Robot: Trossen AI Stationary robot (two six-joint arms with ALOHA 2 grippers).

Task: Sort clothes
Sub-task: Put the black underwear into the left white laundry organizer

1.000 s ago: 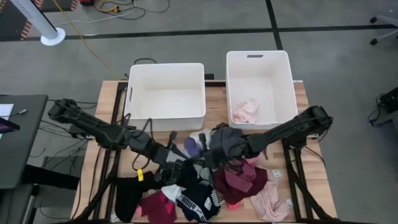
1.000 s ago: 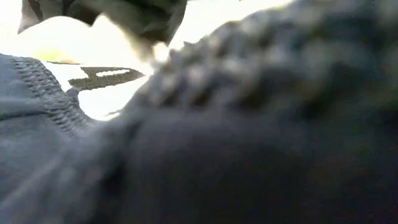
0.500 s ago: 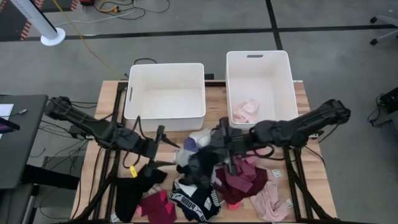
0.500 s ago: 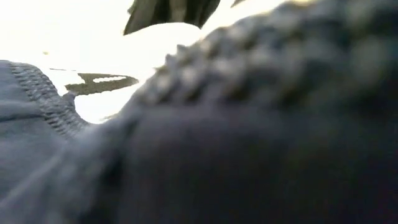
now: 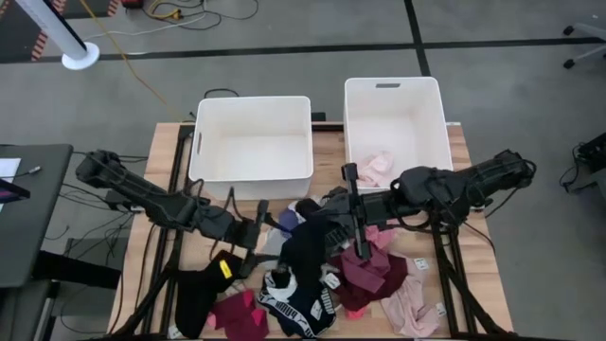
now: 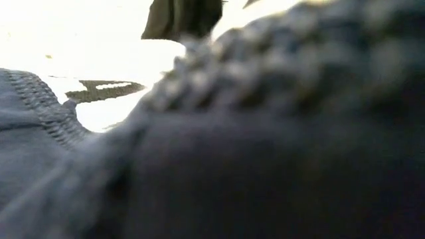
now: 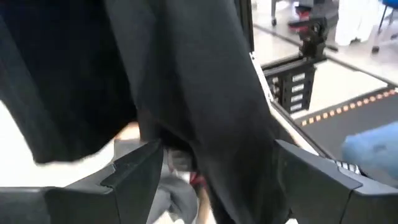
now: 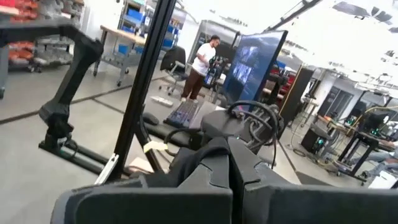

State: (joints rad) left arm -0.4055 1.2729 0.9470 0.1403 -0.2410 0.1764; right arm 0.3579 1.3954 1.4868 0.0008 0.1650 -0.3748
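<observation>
The right gripper [image 5: 333,214] is pinching a hanging black fabric garment [image 5: 305,248]; the left gripper [image 5: 256,233], fingers spread apart, is hovering beside it

Blurred dark fabric [image 6: 265,146] pressed against the low camera hid nearly the whole table. A black garment [image 7: 186,81] filled the left wrist view, cut off by its edges.
</observation>
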